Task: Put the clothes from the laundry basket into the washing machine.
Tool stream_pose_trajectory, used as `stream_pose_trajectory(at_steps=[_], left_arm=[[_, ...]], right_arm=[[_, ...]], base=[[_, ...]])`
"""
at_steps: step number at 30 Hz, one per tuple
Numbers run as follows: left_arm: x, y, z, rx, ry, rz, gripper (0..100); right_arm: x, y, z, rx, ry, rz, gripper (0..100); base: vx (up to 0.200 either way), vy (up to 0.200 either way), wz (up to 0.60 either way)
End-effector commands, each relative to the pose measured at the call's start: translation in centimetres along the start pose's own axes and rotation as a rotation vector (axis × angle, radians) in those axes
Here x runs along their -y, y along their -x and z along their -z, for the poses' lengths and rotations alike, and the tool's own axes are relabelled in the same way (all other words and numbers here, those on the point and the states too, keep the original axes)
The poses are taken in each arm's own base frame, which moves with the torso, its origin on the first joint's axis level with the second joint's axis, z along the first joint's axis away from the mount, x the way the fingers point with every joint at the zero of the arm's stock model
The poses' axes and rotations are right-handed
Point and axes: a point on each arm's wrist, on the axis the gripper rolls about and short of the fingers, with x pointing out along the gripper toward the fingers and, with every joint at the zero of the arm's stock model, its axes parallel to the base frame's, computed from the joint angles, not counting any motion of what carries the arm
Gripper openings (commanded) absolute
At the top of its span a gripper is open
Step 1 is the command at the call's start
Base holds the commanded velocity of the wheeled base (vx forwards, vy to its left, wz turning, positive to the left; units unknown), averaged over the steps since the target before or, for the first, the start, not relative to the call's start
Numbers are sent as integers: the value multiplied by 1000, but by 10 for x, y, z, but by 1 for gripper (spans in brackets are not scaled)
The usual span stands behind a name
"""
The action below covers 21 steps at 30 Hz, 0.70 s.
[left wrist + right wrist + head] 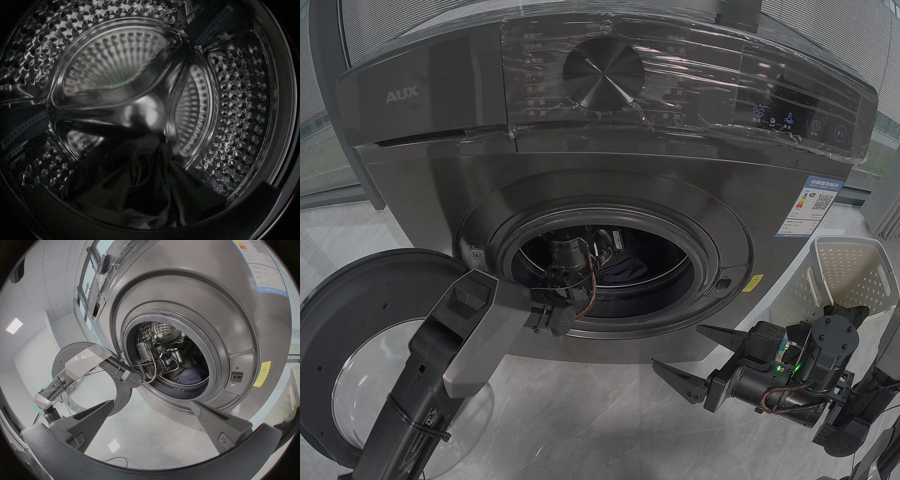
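The grey washing machine [600, 181] stands with its round door [362, 350] swung open to the left. My left arm's wrist [572, 253] reaches through the opening into the drum [118, 72], and its fingers are hidden there. Dark clothes [140, 184] lie heaped at the drum's bottom, below and ahead of that wrist; they show as dark blue cloth [622, 269] [190, 377] through the opening. My right gripper [675, 345] [150, 402] hangs open and holds nothing, low in front of the machine. The white perforated laundry basket [853, 269] stands just behind it, to the right.
The open door [120, 393] takes up the floor space on the left beside my left arm [462, 325]. Pale tiled floor [600, 419] lies free in front of the machine. The basket stands close against the machine's right front corner.
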Motion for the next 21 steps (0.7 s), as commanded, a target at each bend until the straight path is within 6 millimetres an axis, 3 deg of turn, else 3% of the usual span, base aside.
stream_pose_trajectory(at_steps=[1, 6, 12, 16, 21], left_arm=[[1, 4, 11, -49, -3, -2, 100], [0, 17, 18, -129, -22, -6, 100], [0, 22, 11, -132, -21, -6, 100], [16, 47, -7, -167, -23, 29, 100], [50, 105, -13, -246, -26, 122, 100]], right_arm=[[1, 0, 0, 0, 0, 2, 100], [0, 0, 0, 0, 0, 1, 100], [0, 0, 0, 0, 0, 1, 100], [1, 1, -1, 2, 0, 5, 100], [1, 1, -1, 2, 0, 5, 100]], base=[[0, 0, 0], [0, 0, 0], [0, 0, 0], [0, 0, 0], [0, 0, 0]])
